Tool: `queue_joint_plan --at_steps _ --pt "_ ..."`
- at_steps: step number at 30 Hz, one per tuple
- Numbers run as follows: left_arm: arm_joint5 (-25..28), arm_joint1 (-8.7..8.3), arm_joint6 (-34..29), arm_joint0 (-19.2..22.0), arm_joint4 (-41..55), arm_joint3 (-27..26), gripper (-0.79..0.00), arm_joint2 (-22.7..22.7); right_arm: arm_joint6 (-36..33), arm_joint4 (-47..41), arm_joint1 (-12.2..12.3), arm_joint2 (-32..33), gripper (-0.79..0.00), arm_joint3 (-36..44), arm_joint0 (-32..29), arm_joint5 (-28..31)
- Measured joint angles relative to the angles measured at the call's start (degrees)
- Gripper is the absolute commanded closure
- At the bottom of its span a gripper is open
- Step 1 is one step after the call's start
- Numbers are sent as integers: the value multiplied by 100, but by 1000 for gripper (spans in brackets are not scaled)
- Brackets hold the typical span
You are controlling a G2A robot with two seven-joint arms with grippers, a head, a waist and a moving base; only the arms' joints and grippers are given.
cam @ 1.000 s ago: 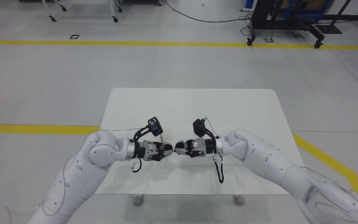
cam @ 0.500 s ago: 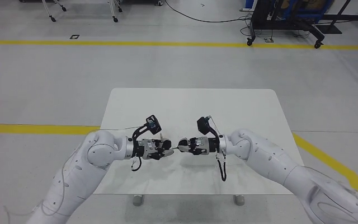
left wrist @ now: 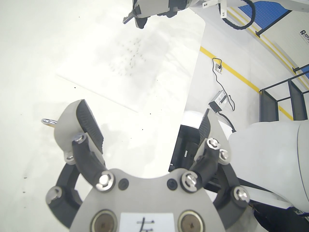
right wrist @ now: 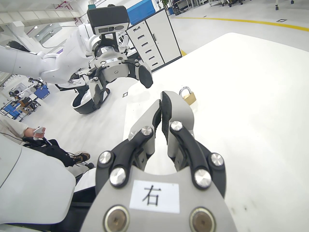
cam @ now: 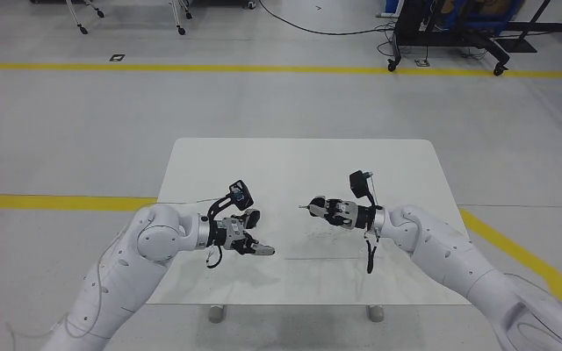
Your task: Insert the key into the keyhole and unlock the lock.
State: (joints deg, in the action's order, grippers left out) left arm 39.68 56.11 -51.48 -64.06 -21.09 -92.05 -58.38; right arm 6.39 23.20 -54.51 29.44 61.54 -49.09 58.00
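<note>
A pale grey workshop floor crossed by yellow lines [cam: 263,67] surrounds a white tabletop [cam: 351,167]. Both arms hang above its near half, facing each other and well apart.

The left pincer [cam: 259,235] is spread wide with nothing between its ribbed pads [left wrist: 89,124], and its own wrist view shows bare tabletop through the gap [left wrist: 144,119]. From the top view it [right wrist: 122,89] hovers above the tabletop.

The right pincer [cam: 318,209] is pressed together on the key [cam: 303,208]. In the left wrist view the key's toothed metal blade [left wrist: 127,19] juts out past the tips of that pincer [left wrist: 138,15], pointing toward the left arm and held clear of the surface. In its own wrist view the fingers [right wrist: 161,100] meet tip to tip and hide the key.

The padlock [right wrist: 187,96], a brass body with a silver shackle, lies on the tabletop touching neither pincer. In the left wrist view its shackle [left wrist: 48,121] peeks out from behind one finger of the left pincer. Whether the shackle is latched cannot be told.
</note>
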Motion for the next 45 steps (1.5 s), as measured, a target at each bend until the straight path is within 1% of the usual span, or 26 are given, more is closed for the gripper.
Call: queue_joint_plan --at_steps 3,5,6,7,8,10,12,13,14,15,17,19,20,22,23,24,27,31,33,34,35,38,39,40,41,45 --pt "-489 -13 361 -132 -591 -540 -785 -118 4 0 0 0 0 0 0 0" --pt "-1100 -59 431 -305 -1144 -932 -785 -277 4 0 0 0 0 0 0 0" --pt "-1449 -77 292 -363 -1429 -1115 -785 -312 4 0 0 0 0 0 0 0" --pt "-1961 -92 -25 -417 -1821 -1337 -785 -320 4 0 0 0 0 0 0 0" --pt "-2343 -95 -300 -434 -2119 -1474 -785 -286 4 0 0 0 0 0 0 0" --pt "-3081 -66 -858 -387 -2723 -1659 -785 -78 4 0 0 0 0 0 0 0" --pt "-3454 -8 -1163 -260 -2998 -1632 -785 184 4 0 0 0 0 0 0 0" --pt "-3568 43 -1277 -132 -3031 -1523 -677 366 4 0 0 0 0 0 0 0" --pt "-3606 85 -1322 -19 -3016 -1406 -468 497 4 0 0 0 0 0 0 0" --pt "-3629 130 -1348 104 -2980 -1263 -363 625 4 0 0 0 0 0 0 0" --pt "-3678 246 -1387 412 -2855 -859 -354 904 4 0 0 0 0 0 0 0" --pt "-3741 367 -1412 724 -2734 -448 -366 1151 4 0 0 0 0 0 0 0" --pt "-3766 417 -1406 843 -2675 -289 -391 1242 4 0 0 0 0 0 0 0" --pt "-3793 524 -1370 1088 -2555 53 -514 1419 4 0 0 0 0 0 0 0" --pt "-3806 565 -1356 1180 -2529 188 -554 1486 4 0 0 0 0 0 0 0" --pt "-3830 606 -1348 1266 -2518 317 -573 1551 4 0 0 0 0 0 0 0" --pt "-3935 739 -1334 1523 -2501 714 -554 1754 4 0 0 0 0 0 0 0" --pt "-4124 920 -1275 1824 -2441 1184 -548 1972 4 0 0 0 0 0 0 0" --pt "-4155 987 -1287 1923 -2418 1333 -520 2053 4 0 0 0 0 0 0 0" --pt "-4154 1027 -1296 1976 -2399 1419 -443 2104 4 0 0 0 0 0 0 0" --pt "-4150 1055 -1301 2008 -2390 1476 -388 2139 4 0 0 0 0 0 0 0" --pt "-4158 1136 -1307 2067 -2387 1604 -326 2244 4 0 0 0 0 0 0 0" --pt "-4167 1155 -1306 2072 -2385 1623 -209 2266 4 0 0 0 0 0 0 0" --pt "-4176 1175 -1307 2073 -2382 1641 -37 2286 4 0 0 0 0 0 0 0" --pt "-4185 1188 -1312 2071 -2382 1652 0 2295 4 0 0 0 0 0 0 0" --pt "-4252 1223 -1374 2062 -2450 1667 0 2312 4 0 0 0 0 0 0 0"
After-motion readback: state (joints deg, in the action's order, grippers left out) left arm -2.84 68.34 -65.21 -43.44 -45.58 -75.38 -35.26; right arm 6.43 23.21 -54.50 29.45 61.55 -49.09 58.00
